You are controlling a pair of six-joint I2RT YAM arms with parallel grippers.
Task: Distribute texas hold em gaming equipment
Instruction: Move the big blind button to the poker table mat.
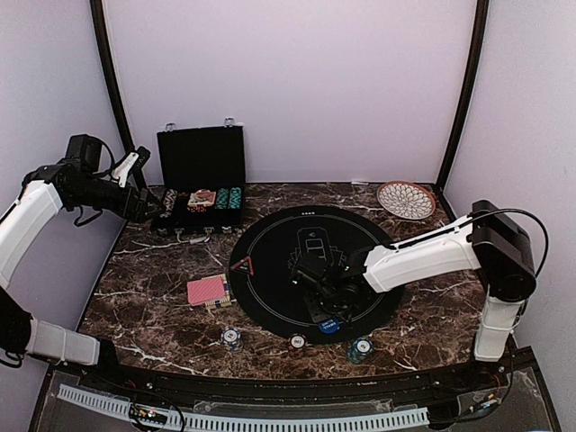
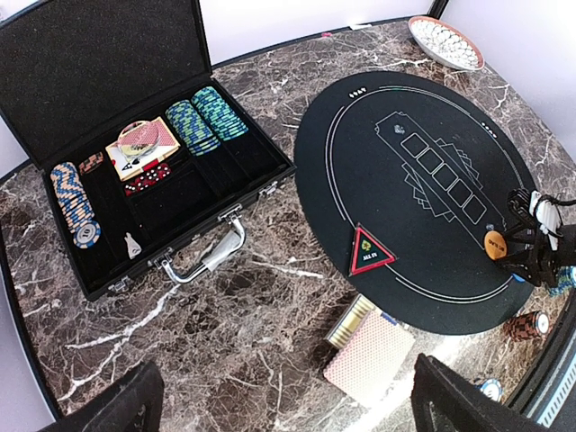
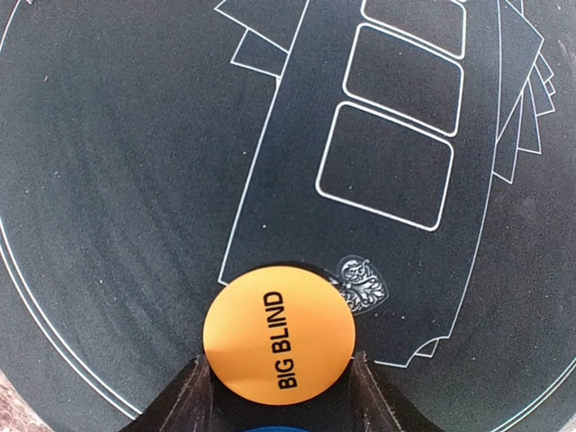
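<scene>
The right end effector (image 3: pixel 280 362) is lowered over the black round felt mat (image 1: pixel 270 236) at the middle of the table (image 1: pixel 153 315), narrowed around the orange round disc printed "BIG BLIND" (image 3: pixel 279 333). One finger is set at each side of the disc's rim; whether the disc is firmly clamped cannot be told. A blue round disc (image 1: pixel 329 326) is seen just nearer the near edge. The left end effector (image 2: pixel 286 382) is held wide and empty above the far left corner, beside the open black hinged case (image 1: pixel 200 162). A deck of pinkish-red-backed cards (image 1: pixel 206 290) is laid left of the mat, and three small striped chip stacks (image 1: pixel 231 337) are lined along the near edge.
</scene>
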